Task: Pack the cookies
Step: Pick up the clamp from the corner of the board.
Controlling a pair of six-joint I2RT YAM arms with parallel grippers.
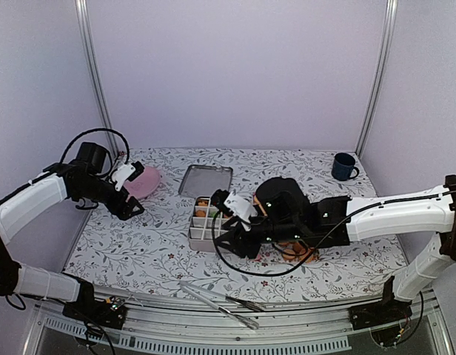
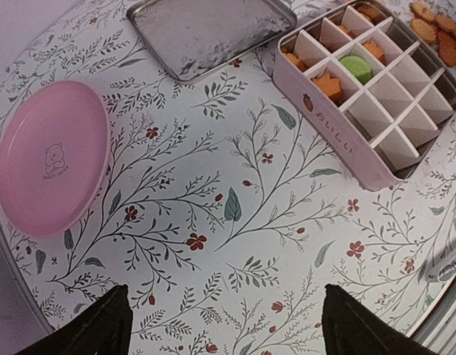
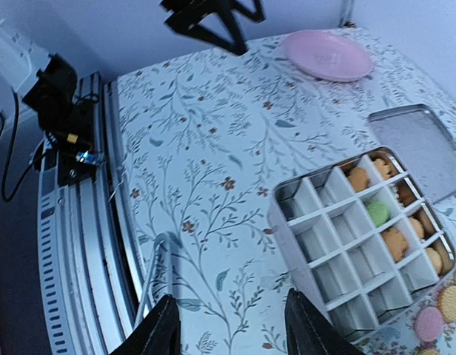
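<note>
Many small round cookies lie loose on the flowery bench, just to the right of the box, about the middle of the bench and a bit toward the near edge. Most are golden, and one I can see is pink. A few more sit inside the box, in the little square rooms along its far side: some orange ones and one green one. The rooms on the near side have nothing in them. The silver lid lies just behind the box, toward the far edge, and the pink plate is by the left edge. The right pincer hangs over the near corner of the box with its two fingers partly apart and nothing between them. The left pincer hangs over the left side of the bench, near the plate, spread wide and holding nothing too. I think each cookie is very light, thin and hard, but it would snap or crumble if squeezed too much. It looks dry, so it should not slip a lot. Since it lies flat on the bench, the best place to take hold is most likely its round rim, one finger on each side, with a soft pinch, one cookie at a time. A cookie lying apart from the others would likely be the easiest to lift first
</note>
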